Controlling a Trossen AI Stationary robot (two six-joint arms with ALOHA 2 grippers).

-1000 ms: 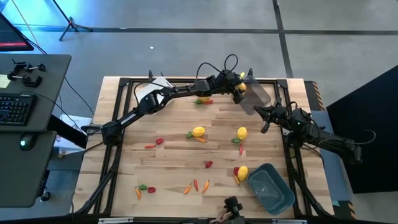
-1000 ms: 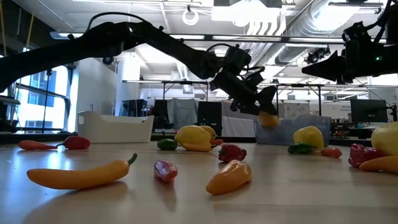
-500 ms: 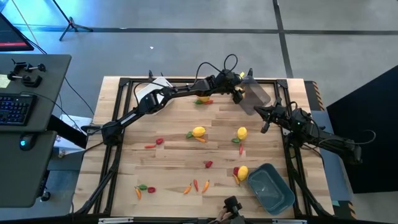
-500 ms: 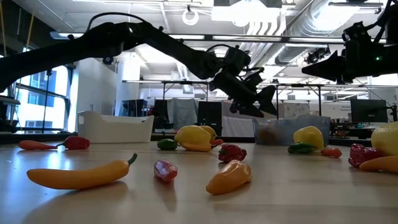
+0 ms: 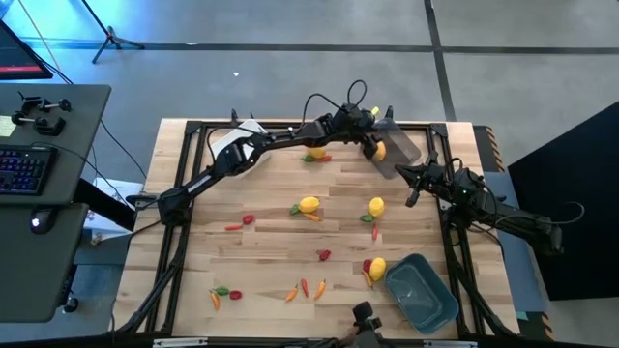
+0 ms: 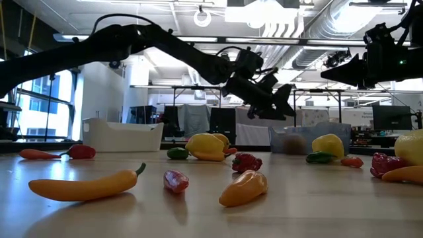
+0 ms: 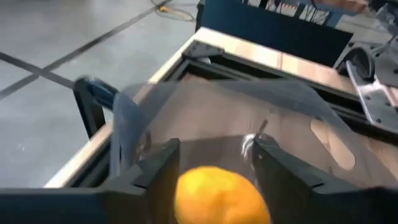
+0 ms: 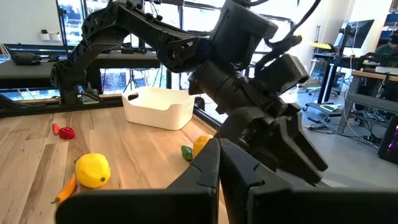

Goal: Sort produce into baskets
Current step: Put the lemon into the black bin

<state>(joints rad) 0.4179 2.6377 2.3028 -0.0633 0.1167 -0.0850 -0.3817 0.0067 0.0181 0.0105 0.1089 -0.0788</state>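
My left gripper (image 5: 370, 141) hovers open over the translucent grey basket (image 5: 400, 152) at the table's far right. A yellow-orange fruit (image 5: 379, 151) lies on that basket's floor. In the left wrist view the fruit (image 7: 221, 194) shows below and between my fingers, untouched. It shows dimly through the basket wall (image 6: 294, 142). The white basket (image 5: 248, 130) stands at the far left, and the blue-teal basket (image 5: 423, 290) at the near right. My right gripper (image 5: 404, 174) waits shut near the right edge.
Loose produce is scattered over the wood. There are yellow fruits (image 5: 309, 204) (image 5: 375, 205) (image 5: 377, 268), and red and green pieces (image 5: 324, 255) (image 5: 248, 219). Several thin orange pieces (image 5: 305, 288) lie near the front. Another yellow and green piece (image 5: 314, 155) sits under the left arm.
My left gripper has let go of the yellow-orange fruit. The fruit has fallen from between the fingers into the grey basket and now lies on its floor. The gripper has stayed above the basket, its tips tipped up slightly.
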